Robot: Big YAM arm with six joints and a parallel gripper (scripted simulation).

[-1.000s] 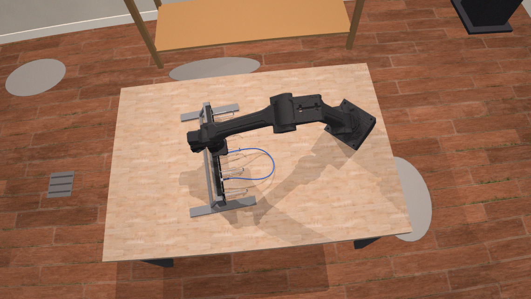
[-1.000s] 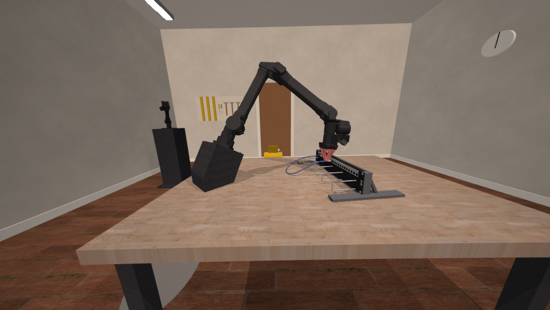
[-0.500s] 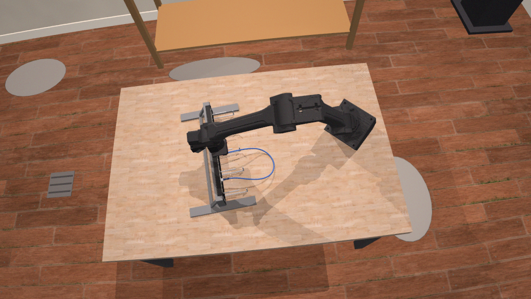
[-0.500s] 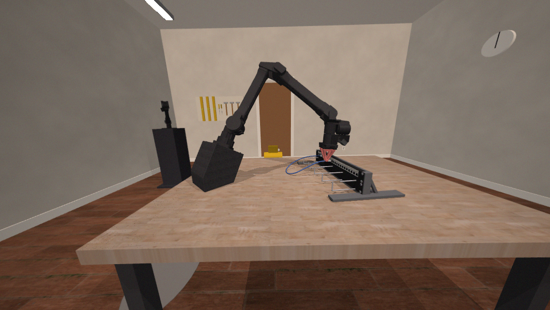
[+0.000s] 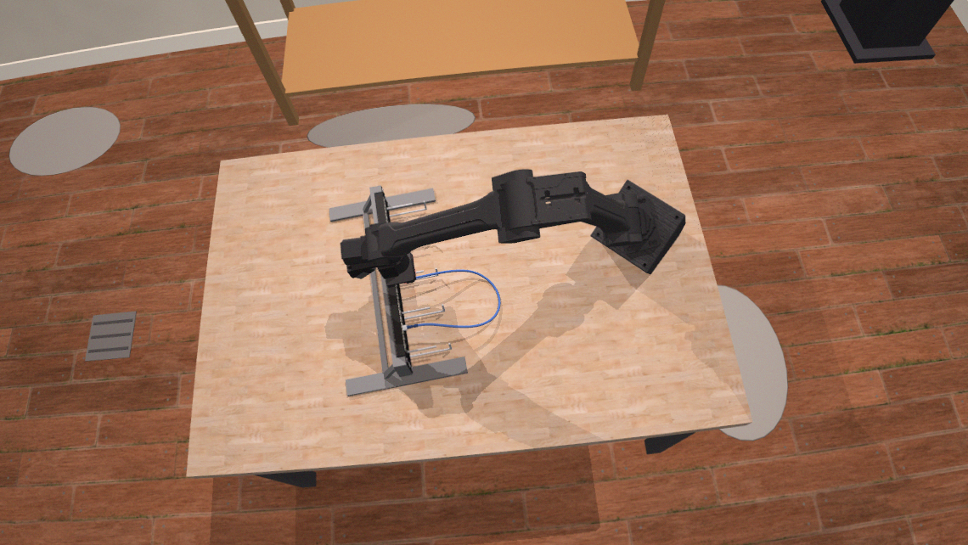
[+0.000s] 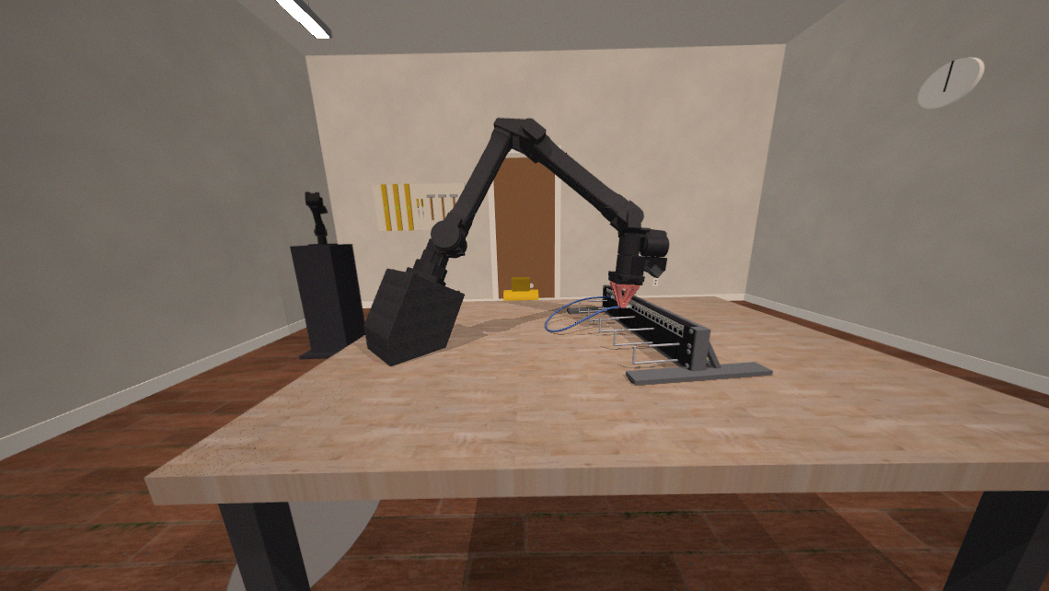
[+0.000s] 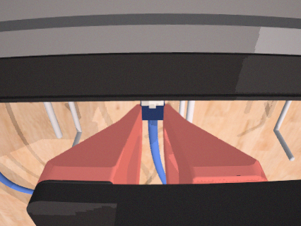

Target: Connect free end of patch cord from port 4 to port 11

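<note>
Blue-booted plug (image 7: 152, 112) pointing at black panel (image 7: 152, 75), long axis perpendicular, clenched between red fingers (image 6: 624, 295)

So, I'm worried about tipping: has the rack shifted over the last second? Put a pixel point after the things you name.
No, the rack (image 5: 406, 382) (image 6: 698, 374) sits unmoved against the table's edges (image 5: 474, 446) (image 6: 587, 480).
</note>
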